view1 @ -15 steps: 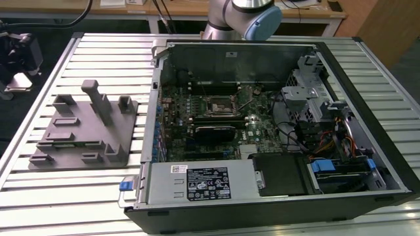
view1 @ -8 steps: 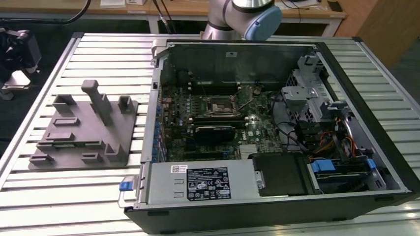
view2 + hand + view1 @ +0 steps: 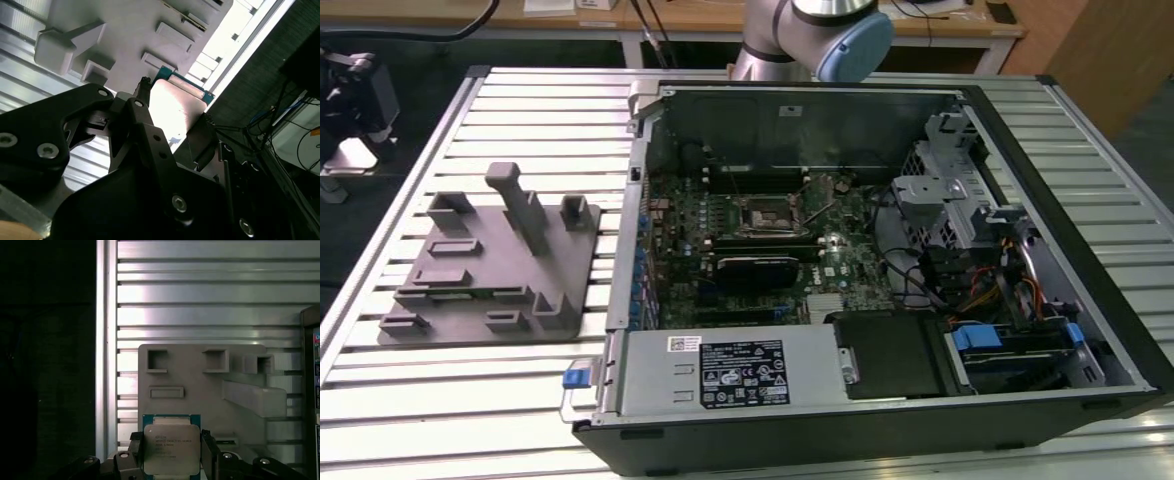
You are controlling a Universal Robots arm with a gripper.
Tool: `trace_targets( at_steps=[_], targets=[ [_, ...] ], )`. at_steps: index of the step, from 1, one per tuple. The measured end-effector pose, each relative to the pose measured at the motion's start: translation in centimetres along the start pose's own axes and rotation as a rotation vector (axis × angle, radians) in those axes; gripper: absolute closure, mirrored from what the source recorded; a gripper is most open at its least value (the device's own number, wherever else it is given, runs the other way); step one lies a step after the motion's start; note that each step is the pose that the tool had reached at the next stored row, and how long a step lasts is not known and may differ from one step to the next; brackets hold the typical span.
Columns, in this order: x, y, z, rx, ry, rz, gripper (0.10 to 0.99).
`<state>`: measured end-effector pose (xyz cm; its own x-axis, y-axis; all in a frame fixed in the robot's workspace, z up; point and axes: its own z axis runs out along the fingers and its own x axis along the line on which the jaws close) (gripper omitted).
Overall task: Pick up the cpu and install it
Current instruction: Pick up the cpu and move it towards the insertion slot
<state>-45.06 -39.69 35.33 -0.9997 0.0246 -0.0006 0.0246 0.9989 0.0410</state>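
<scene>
One gripper (image 3: 171,456): we see its black fingers (image 3: 134,454) pressed against two opposite edges of the cpu, so it is clamped on the chip rather than spread.
Cpu (image 3: 171,447): its silvery-grey plate faces the first wrist camera, with a thin green board edge showing around it. It sits between the fingers, over one edge of the grey fixture (we cannot tell whether it touches the fixture's surface).
Grey fixture (image 3: 200,390): a flat moulded block with square pockets, a shallow slot and a raised slanted bar, lying on the slatted table.
Table (image 3: 210,290): its aluminium slats run under the fixture and on past it.
Computer case (image 3: 1067,250): open and lying on the table just beside the fixture — on the exterior view's right of it.
Socket (image 3: 761,215): a black square with a metal frame on the motherboard (image 3: 854,260) inside the case, well apart from the fixture.
Arm (image 3: 814,35): we see its grey and blue joint beyond the case's far wall, well apart from the fixture.
</scene>
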Motion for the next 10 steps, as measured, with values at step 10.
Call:
trace_targets(
  at_steps=[10],
  targets=[
    [0.0, 0.03, -0.83, 0.0, 0.0, 0.0, 0.545]
  ],
)
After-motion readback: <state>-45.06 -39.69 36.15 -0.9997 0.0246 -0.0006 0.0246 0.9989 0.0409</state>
